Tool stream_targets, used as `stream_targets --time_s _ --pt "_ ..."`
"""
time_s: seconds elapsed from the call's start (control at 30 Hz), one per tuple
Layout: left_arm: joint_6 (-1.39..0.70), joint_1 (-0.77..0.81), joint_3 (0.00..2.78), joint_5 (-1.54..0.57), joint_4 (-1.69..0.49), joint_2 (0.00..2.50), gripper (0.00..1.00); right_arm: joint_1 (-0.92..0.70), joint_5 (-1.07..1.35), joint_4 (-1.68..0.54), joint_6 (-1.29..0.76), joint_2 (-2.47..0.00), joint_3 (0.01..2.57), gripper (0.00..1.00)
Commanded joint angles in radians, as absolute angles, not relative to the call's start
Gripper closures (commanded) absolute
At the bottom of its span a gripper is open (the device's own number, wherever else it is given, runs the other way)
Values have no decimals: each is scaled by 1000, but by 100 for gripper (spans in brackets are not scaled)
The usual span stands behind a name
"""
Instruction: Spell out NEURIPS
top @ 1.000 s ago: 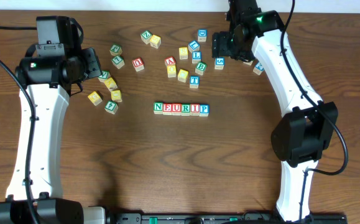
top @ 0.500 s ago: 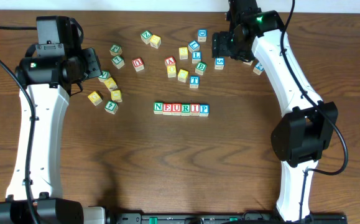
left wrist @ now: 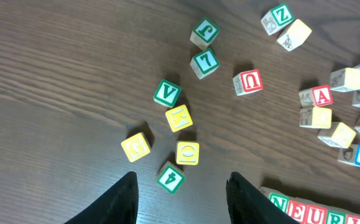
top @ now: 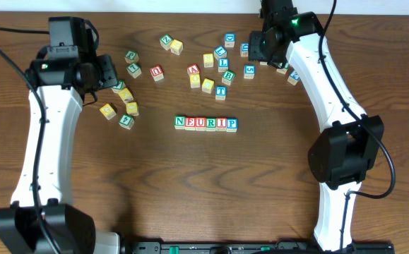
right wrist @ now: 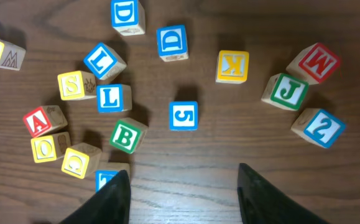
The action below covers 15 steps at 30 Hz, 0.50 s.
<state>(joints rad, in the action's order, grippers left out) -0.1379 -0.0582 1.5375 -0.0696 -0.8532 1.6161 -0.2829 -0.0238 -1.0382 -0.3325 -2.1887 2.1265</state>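
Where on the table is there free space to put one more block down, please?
The table is bare right of the P cube, up to the right arm, and widely below the NEURIP row. Crowded: the cubes around the green B, and the cluster beside the green V.

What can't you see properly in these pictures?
- Right wrist view: blue block at the bottom, letter half hidden by the right gripper.
- Left wrist view: lettered row cut off by the bottom edge.
- Overhead: small block partly under the right arm, letter unreadable.
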Motion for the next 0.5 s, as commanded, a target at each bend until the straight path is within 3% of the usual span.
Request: stream_targets --time_s 0.0,0.47 --pt "-148 -60 1551 -70 -833 1645 55 -288 -54 -1023 -336 -2166 2141 58" --pt "-125 -77 1551 -55 -787 1701 55 -324 17 -980 -374 -2168 2140 55"
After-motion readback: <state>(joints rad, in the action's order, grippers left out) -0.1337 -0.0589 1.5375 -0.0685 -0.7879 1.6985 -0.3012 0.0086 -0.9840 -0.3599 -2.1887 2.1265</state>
